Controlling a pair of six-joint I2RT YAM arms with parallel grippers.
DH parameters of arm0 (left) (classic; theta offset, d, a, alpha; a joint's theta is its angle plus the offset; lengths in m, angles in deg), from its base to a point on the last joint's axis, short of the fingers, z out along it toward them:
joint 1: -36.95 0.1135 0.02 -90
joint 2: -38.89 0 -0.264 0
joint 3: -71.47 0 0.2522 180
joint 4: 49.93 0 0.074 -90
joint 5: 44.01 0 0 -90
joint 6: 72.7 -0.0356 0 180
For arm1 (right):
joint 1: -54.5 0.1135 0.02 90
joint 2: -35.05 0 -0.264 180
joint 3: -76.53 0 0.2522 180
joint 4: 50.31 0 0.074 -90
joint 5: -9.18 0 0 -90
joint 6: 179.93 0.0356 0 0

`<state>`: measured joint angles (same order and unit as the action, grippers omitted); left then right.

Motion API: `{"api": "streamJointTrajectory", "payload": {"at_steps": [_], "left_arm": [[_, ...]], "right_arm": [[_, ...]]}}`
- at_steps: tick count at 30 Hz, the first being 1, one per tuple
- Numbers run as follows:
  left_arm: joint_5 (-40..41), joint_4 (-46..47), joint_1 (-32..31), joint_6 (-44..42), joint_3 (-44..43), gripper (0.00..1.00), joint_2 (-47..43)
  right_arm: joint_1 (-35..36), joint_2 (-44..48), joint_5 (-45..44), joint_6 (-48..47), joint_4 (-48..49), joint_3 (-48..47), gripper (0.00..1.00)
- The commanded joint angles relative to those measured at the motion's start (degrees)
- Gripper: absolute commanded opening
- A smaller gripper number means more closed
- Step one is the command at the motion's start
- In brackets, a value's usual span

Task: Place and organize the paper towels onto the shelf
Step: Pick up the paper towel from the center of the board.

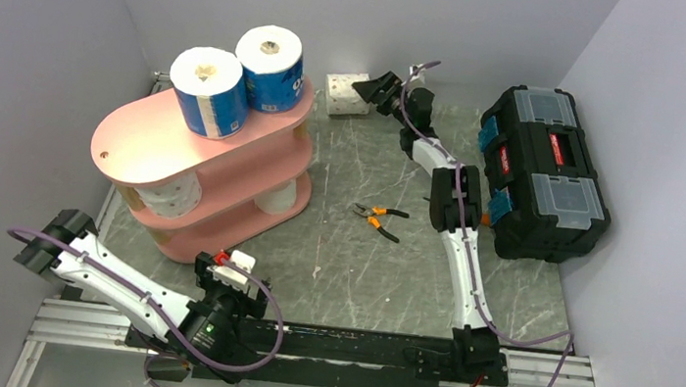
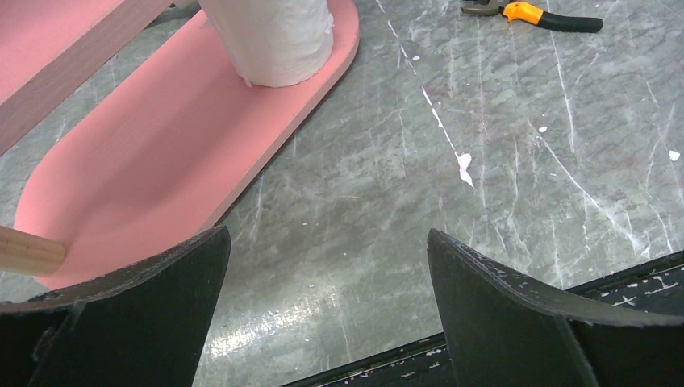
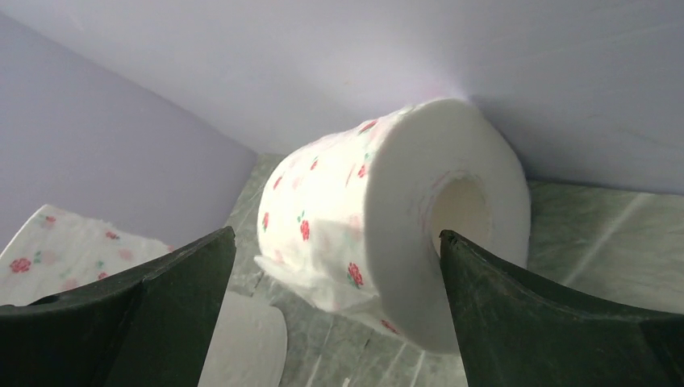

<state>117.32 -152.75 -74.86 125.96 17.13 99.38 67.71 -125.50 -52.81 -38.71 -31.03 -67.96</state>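
Broadly, the grey marbled table (image 1: 360,265) fills the middle of the top view. The pink shelf (image 1: 133,143) stands at the left of the frame, three oval boards on wooden posts. A black toolbox (image 1: 544,174) sits at the right edge.

The right arm stretches to the upper centre of the frame. There the right gripper (image 1: 368,89) has its jaws spread wide and grips nothing. In its wrist view they stand on either side of a flower-speckled roll (image 3: 379,218), which lies on its side against the back wall; whether a pad touches it I cannot tell.

The left gripper (image 1: 229,266) sits low and left of centre, just beside the shelf's near end. It is equally wide open and empty, above bare table.

Two blue-wrapped rolls (image 1: 208,93) stand upright and touching on the top board, towards its far end. A speckled roll (image 1: 171,194) shows on the middle tier. A plain white roll (image 1: 276,200) stands at the right end of the bottom board.

Orange-handled pliers (image 1: 377,219) lie at mid-table, well apart from both grippers.
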Motion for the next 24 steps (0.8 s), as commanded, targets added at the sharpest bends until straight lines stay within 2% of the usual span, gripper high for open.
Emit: {"api": "streamJointTrajectory", "payload": {"at_steps": [1, 5, 9, 21, 24], "left_arm": [[0.92, -1.24, 0.10, 0.72, -0.64, 0.99, 0.53], [0.87, -1.24, 0.10, 0.70, -0.73, 0.99, 0.86], [1.10, -1.25, 0.10, 0.72, -0.57, 0.99, 0.73], [1.26, -1.23, 0.10, 1.63, -0.10, 0.99, 0.86], [1.41, -1.22, 0.10, 1.61, -0.03, 0.99, 0.77]], "right_arm": [[1.38, 3.06, 1.63, 1.01, 5.79, 4.66, 0.99], [1.87, 8.48, 1.10, 2.24, 12.73, 14.84, 0.98], [2.58, 10.93, 1.65, 2.30, 15.16, 19.78, 0.97], [3.26, 9.31, 2.80, 1.98, 12.94, 16.63, 0.94], [3.53, 8.37, 3.46, 2.04, 12.30, 15.24, 0.89]]}}
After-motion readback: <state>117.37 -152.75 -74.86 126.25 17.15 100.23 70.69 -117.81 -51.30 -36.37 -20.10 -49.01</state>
